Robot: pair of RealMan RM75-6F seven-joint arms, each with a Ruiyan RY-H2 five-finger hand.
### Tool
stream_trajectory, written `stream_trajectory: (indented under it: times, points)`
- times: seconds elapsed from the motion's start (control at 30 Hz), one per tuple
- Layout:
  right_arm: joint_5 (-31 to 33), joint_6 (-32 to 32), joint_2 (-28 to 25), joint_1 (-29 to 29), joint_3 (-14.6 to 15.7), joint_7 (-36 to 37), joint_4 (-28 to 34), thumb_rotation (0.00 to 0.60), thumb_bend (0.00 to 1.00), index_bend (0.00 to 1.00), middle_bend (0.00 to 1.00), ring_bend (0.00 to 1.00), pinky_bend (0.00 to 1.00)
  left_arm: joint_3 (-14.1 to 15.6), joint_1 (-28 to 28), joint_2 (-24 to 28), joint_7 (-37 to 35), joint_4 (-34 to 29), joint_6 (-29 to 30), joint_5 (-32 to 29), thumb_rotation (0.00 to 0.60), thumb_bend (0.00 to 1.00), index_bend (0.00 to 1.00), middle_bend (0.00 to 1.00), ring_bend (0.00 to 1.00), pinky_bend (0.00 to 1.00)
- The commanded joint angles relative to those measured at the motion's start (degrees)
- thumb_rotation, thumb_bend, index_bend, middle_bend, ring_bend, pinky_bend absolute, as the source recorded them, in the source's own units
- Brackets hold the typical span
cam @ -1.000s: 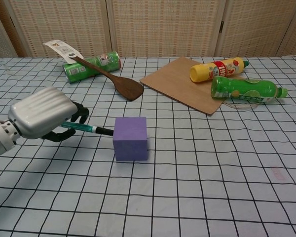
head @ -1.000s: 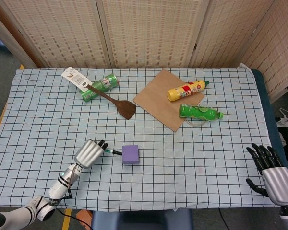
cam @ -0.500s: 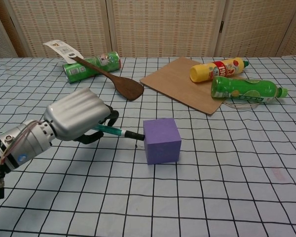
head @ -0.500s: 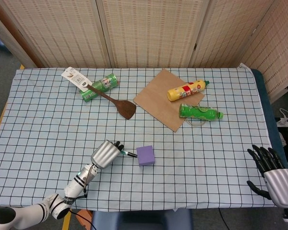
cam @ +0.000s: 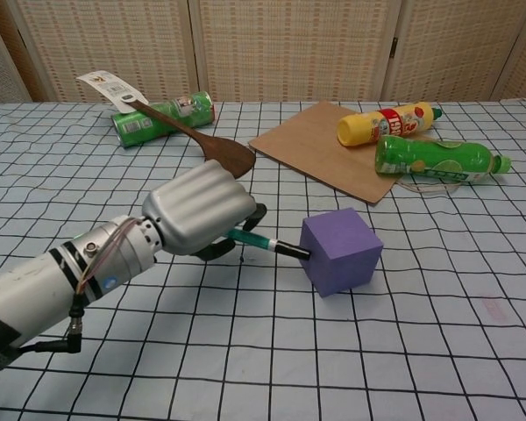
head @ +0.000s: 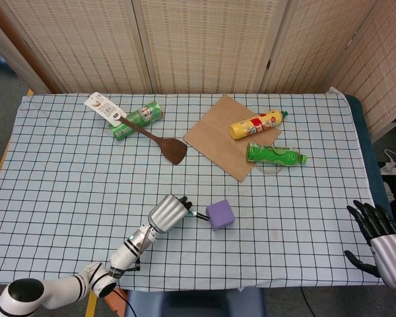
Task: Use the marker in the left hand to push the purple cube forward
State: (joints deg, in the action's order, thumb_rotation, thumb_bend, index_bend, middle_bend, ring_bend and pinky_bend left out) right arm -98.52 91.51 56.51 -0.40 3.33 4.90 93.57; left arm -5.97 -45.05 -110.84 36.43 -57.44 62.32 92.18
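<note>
left hand [cam: 197, 209] is what we log first: fingers curled around the marker [cam: 267, 245], gripping it, low in the centre-left of the chest view. in the head view the same hand [head: 168, 211] sits in the lower middle of the frame. right hand [head: 381, 236] shows only at the lower right edge of the head view, fingers spread and holding nothing, off the cloth.

around the work area: we see a brown board [cam: 329, 147] in the upper middle of the chest view, with a yellow bottle [cam: 388, 123] lying on its far right corner and a green bottle [cam: 431, 158] lying just right of the board. a wooden spatula [cam: 197, 139] lies in the upper left, its handle across a green can [cam: 162, 116] on its side. all of these sit well apart from the cube, further up the frame; the checked cloth [cam: 438, 333] between the cube and the board carries nothing.

purple cube [cam: 340, 251] sits just right of centre in the chest view, rotated so one corner faces the camera. in the head view the cube [head: 220, 214] is in the lower middle, right of the hand.

marker's long axis runs left to right, dipping slightly toward the right; its dark tip points at the cube's left face and touches it.
</note>
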Motion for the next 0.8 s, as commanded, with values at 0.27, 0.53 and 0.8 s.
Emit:
stream_trajectory:
  times: [0.27,0.53,0.8]
  points:
    - [0.52,-0.14,-0.15,-0.11,-0.2,0.08,0.04,0.6,0.13,0.0,0.0,0.0,0.0,-0.34,-2.15,-2.35,0.69,1.94,-0.92,-0.09,0.6,0.68,0.78,0.74,0.83,1.0]
    - [0.69,-1.0,0.17,0.2,-0.32,-0.91,0.23,0.6,0.13,0.0,0.0,0.0,0.0,3.36,3.74,6.63,-1.17,-3.34,7.27,1.86,0.6,0.68,0.77,0.74,0.83,1.0]
    - [1.08,-2.05,1.05,0.68,-0.7,-3.35,0.88,0.6,0.13,0.0,0.0,0.0,0.0,11.26,16.03,16.44,-6.0,-4.63,16.41,1.99,0.6,0.67,0.76,0.73,0.83,1.0]
